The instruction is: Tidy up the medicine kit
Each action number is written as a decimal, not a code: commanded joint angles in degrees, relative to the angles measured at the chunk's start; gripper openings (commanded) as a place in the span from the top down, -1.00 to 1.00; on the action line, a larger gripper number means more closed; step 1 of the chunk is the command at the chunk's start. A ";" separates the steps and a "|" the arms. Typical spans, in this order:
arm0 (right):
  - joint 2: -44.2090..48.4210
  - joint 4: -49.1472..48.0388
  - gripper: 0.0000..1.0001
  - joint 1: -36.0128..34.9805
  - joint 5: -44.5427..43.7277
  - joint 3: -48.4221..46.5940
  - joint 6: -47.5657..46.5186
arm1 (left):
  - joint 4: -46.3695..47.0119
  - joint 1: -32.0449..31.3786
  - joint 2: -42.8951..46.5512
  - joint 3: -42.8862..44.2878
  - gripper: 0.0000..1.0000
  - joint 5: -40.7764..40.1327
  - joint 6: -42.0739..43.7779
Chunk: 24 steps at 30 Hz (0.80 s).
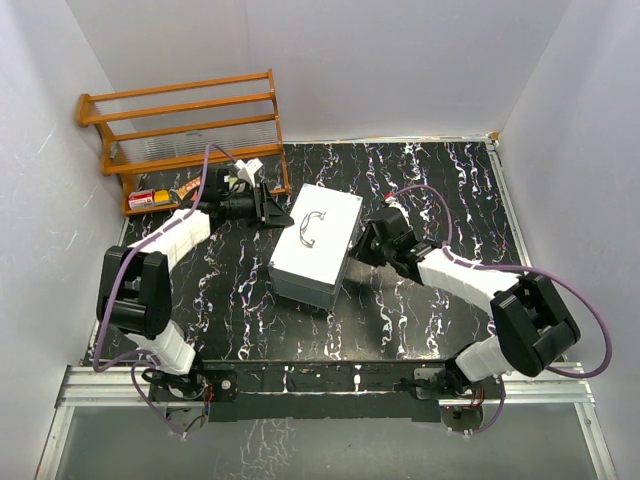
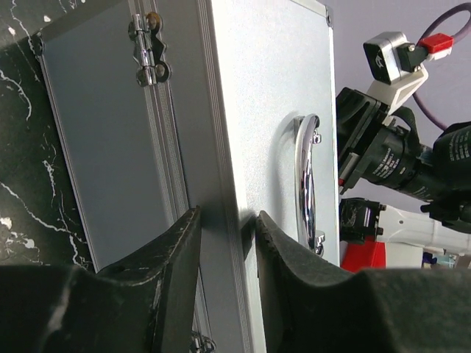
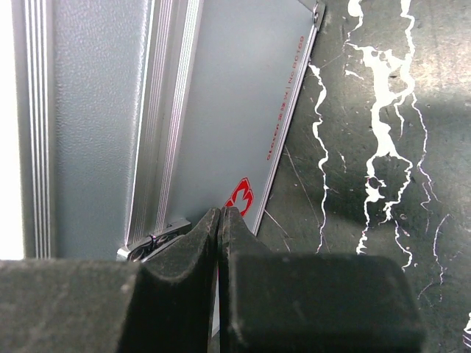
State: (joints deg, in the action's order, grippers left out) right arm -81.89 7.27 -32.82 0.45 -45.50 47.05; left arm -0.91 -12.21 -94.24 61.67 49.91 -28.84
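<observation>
The medicine kit [image 1: 315,250] is a silver case, lid down, standing askew mid-table with its curved handle [image 1: 313,228] on top. My left gripper [image 1: 278,214] is at the kit's far left edge. In the left wrist view its jaws [image 2: 228,217] stand partly apart, straddling the corner line between the hinged wall [image 2: 110,132] and the lid top [image 2: 265,95]. Whether they pinch it is unclear. My right gripper [image 1: 362,245] is at the kit's right side. Its jaws [image 3: 221,211] are shut and empty beside a latch [image 3: 151,239] on the kit's wall [image 3: 221,95].
A wooden rack [image 1: 185,120] stands at the back left, with a small red and yellow box [image 1: 150,198] at its foot. The black marbled table [image 1: 450,190] is walled in white on three sides. The right arm [image 2: 397,162] shows beyond the kit in the left wrist view.
</observation>
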 commanded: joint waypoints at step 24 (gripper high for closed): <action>19.14 11.00 0.26 -0.62 -18.98 3.44 -0.09 | -26.77 -6.43 9.51 13.63 -0.83 -44.08 11.23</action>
State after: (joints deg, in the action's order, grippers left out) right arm -69.76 9.47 -33.41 -10.22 -41.34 49.43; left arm -18.33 -19.11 -94.17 74.78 20.84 -22.20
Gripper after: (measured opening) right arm 0.319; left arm 0.725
